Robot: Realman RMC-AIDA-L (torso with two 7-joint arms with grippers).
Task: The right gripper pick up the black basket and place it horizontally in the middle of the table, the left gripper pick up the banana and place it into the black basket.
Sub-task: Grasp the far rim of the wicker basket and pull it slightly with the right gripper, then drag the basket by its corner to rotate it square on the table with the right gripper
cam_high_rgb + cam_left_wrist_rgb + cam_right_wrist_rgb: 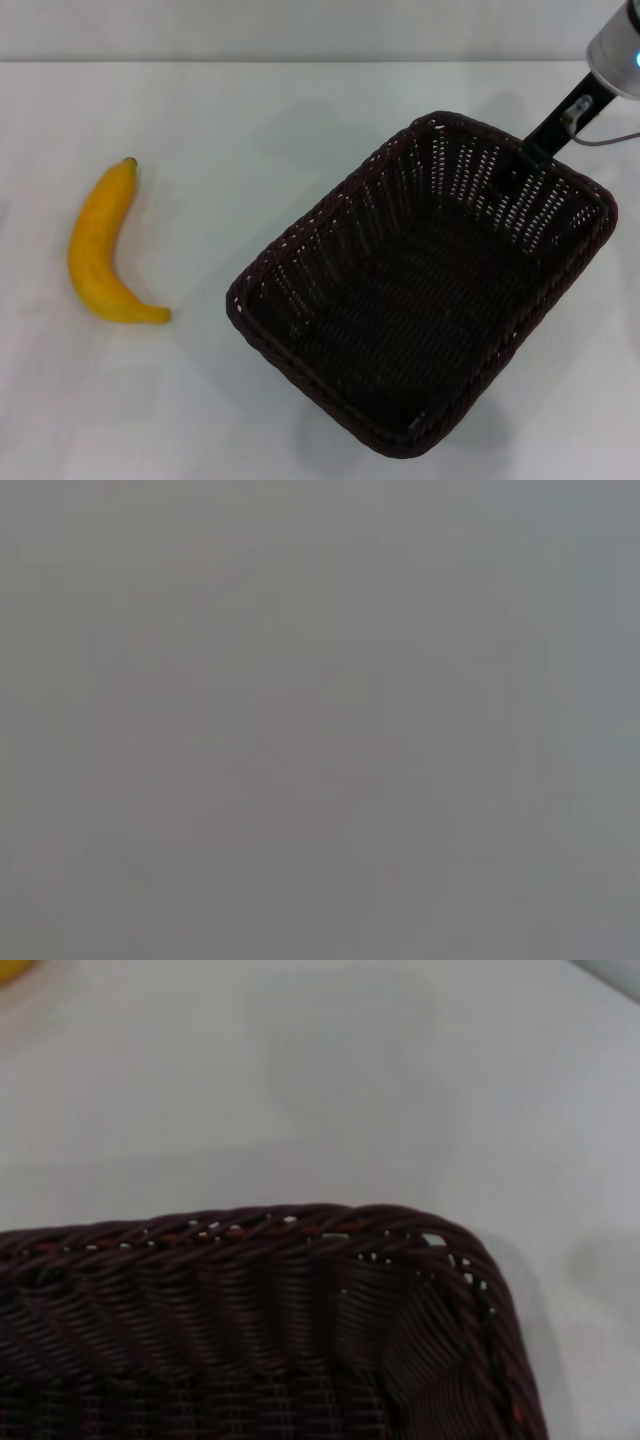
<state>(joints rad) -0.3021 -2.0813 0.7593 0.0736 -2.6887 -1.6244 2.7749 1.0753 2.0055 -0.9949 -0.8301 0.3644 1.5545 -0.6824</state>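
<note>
The black basket (420, 290) lies at an angle on the right half of the white table (250, 120), its open top facing up and nothing inside. My right gripper (522, 152) reaches down from the upper right. Its slim black finger (552, 122) is clamped over the basket's far rim, and the other finger is hidden behind the wicker. The right wrist view shows a corner of the braided rim (300, 1225) close up. The banana (100, 250) lies on the table at the left, stem end pointing away, well apart from the basket. My left gripper is out of view.
The left wrist view is a plain grey field with nothing to make out. Bare table lies between the banana and the basket. A thin cable (610, 138) hangs beside the right arm.
</note>
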